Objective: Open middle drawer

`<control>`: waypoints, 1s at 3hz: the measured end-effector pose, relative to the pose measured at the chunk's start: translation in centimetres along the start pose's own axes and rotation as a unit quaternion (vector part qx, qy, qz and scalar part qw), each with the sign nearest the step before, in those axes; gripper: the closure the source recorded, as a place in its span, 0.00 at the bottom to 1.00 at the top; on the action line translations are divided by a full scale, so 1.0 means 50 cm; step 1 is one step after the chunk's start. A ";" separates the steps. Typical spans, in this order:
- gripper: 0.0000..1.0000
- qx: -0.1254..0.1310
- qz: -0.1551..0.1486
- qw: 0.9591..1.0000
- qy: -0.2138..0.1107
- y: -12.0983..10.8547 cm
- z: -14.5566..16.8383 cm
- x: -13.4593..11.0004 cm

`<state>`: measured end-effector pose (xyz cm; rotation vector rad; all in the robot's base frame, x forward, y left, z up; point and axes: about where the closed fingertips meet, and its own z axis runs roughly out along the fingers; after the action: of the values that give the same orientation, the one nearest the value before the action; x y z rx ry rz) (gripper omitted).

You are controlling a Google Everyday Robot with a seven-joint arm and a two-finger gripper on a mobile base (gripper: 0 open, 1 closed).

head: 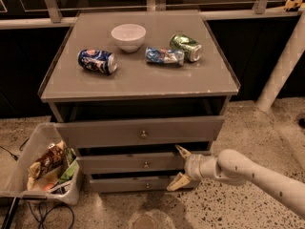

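So here's the grey cabinet (138,82) with three drawers stacked in it, and the middle drawer (119,164) is the low flat front sitting between the taller top drawer (105,133) and the bottom drawer (124,184). Its little round knob (146,164) is dead centre with nothing on it. The top drawer looks pulled out a fair bit, with a dark gap above it. The middle one sticks out a touch past the bottom one, but I honestly can't tell how far it's open. The gripper (179,167) comes in from the lower right on a white arm (248,173) and sits at the right end of the middle drawer's front, well off to the side of the knob. Its two pale fingers (182,151) are spread wide and hold nothing, one up by that drawer's top right corner, the other down by the bottom drawer's right end. Whether either one touches the front, I can't tell. On the cabinet top there's a white bowl (128,36), a blue can (97,62) on its side, a crushed can (164,56), and a green can (186,47) right next to it. A plastic bin (28,147) full of snack packets sits on the floor just left of the drawers.
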<state>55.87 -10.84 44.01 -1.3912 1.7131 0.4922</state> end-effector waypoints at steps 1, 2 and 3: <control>0.00 0.010 -0.025 1.000 0.009 -0.022 0.048 0.027; 0.00 0.010 -0.025 1.000 0.009 -0.023 0.049 0.027; 0.17 0.010 -0.025 1.000 0.009 -0.023 0.049 0.027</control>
<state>57.79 -10.17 41.79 -1.4233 1.6888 0.4352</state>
